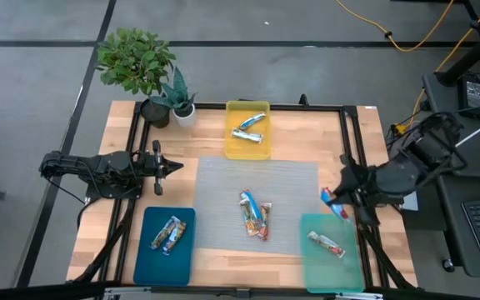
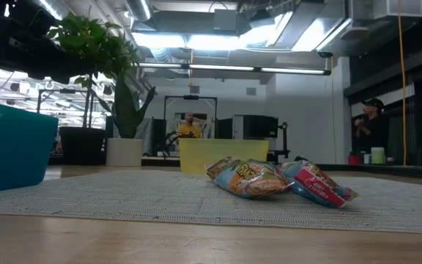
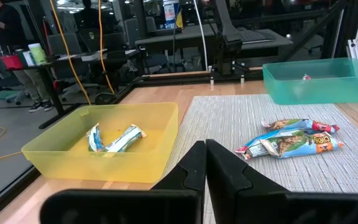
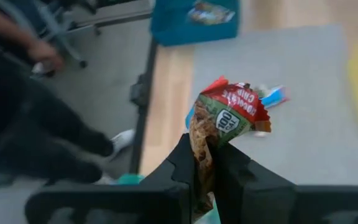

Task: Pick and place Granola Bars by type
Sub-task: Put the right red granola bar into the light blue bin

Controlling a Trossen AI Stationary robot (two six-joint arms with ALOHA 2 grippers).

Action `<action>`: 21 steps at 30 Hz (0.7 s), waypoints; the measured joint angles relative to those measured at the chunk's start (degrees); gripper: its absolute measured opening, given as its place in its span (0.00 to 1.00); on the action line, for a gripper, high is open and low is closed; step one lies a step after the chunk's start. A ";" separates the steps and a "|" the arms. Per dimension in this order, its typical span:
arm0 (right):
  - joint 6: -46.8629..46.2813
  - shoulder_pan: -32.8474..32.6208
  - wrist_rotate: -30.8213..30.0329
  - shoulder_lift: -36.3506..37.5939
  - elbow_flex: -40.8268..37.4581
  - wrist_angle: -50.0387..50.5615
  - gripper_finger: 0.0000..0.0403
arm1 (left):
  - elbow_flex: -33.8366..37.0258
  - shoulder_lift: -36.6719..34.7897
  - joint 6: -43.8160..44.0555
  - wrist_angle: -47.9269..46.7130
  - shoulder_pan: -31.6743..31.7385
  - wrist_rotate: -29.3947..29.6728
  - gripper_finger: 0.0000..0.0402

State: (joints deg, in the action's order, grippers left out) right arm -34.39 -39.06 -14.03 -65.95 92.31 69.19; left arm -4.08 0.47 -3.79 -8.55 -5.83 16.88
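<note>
The right gripper [image 4: 205,163] clamps a red-wrapped granola bar [image 4: 227,116] between its fingers, beside the green tray [image 1: 332,258].

Three bars [image 1: 255,215] mid-mat [image 1: 223,179], trays [image 1: 167,262] at its near corners and far edge, plants [image 1: 136,62] beyond.

A wooden bench [image 1: 215,142] with a black frame is seen. On it are laid a grey woven mat [image 1: 223,179] at the centre, a yellow tray [image 1: 233,142] at the far edge, a dark blue tray [image 1: 152,258] and a pale green tray [image 1: 344,271] at the near edge, and two potted plants [image 1: 152,79] at the far left corner.
</note>
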 joint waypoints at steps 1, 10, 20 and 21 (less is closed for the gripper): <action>-0.71 -0.90 0.61 0.00 0.00 0.00 0.09 | 0.00 0.00 0.00 0.00 0.00 0.00 0.01; -8.06 -11.70 0.82 -0.48 0.00 0.00 0.11 | 0.00 0.00 0.00 0.01 -0.02 0.00 0.01; -19.28 -21.01 0.32 -6.84 0.00 2.24 0.11 | 0.00 0.00 0.00 0.01 -0.02 0.00 0.02; -20.67 -21.48 0.29 -7.84 0.00 3.15 0.11 | 0.00 0.00 0.00 0.01 0.00 0.00 0.02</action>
State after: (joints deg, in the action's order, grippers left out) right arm -55.06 -60.54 -13.74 -73.79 92.31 72.34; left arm -4.08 0.47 -3.79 -8.54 -5.82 16.88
